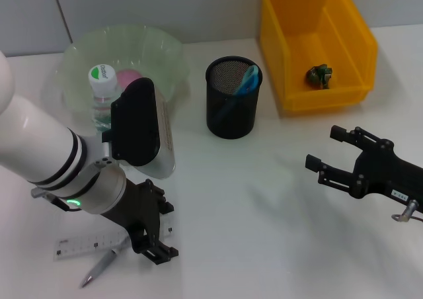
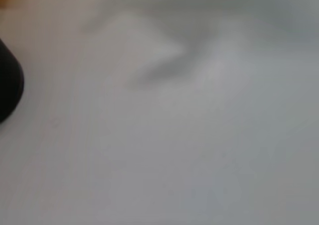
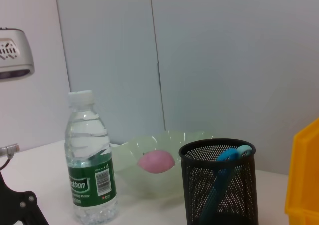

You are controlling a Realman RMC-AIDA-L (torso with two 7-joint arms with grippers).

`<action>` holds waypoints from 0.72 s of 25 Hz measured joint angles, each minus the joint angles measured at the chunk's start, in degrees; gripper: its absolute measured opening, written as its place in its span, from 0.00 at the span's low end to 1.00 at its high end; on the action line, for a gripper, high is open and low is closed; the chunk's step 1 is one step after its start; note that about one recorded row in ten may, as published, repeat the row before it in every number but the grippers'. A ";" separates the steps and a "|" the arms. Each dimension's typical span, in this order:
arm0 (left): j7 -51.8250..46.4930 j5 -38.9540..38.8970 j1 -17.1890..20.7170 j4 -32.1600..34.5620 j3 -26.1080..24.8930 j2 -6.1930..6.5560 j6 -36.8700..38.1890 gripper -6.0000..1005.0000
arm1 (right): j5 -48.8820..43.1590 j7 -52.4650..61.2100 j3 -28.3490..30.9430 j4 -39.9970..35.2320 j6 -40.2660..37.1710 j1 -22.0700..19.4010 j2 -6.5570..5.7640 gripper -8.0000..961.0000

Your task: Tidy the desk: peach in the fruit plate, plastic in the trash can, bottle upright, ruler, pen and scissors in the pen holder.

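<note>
My left gripper (image 1: 168, 233) is low over the near left of the desk, open, with the right end of the clear ruler (image 1: 82, 245) between its fingers. A grey pen (image 1: 101, 268) lies just in front of the ruler. The bottle (image 1: 102, 92) (image 3: 89, 168) stands upright with its white cap on, beside the green fruit plate (image 1: 158, 47) (image 3: 194, 140). The pink peach (image 1: 129, 79) (image 3: 156, 162) lies in that plate. Blue scissors (image 1: 246, 82) (image 3: 227, 158) stand in the black mesh pen holder (image 1: 231, 114) (image 3: 219, 190). Green crumpled plastic (image 1: 319, 75) lies in the yellow trash can (image 1: 360, 44). My right gripper (image 1: 325, 148) hovers open at the right, holding nothing.
The trash can's yellow wall (image 3: 305, 175) shows at the edge of the right wrist view. The left wrist view gives only blurred white desk and a dark shape (image 2: 7, 83) at its border. Bare desk lies between the two grippers.
</note>
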 joint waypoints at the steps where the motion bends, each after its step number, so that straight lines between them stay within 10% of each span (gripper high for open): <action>1: 0.02 -0.05 0.00 -0.01 0.00 0.00 0.00 0.79 | 0.00 0.00 -0.01 0.00 0.00 0.00 0.00 0.85; 18: 0.14 0.38 -0.25 0.03 0.56 0.00 -0.25 0.55 | 0.04 0.32 -0.01 0.53 -0.01 0.09 0.00 0.85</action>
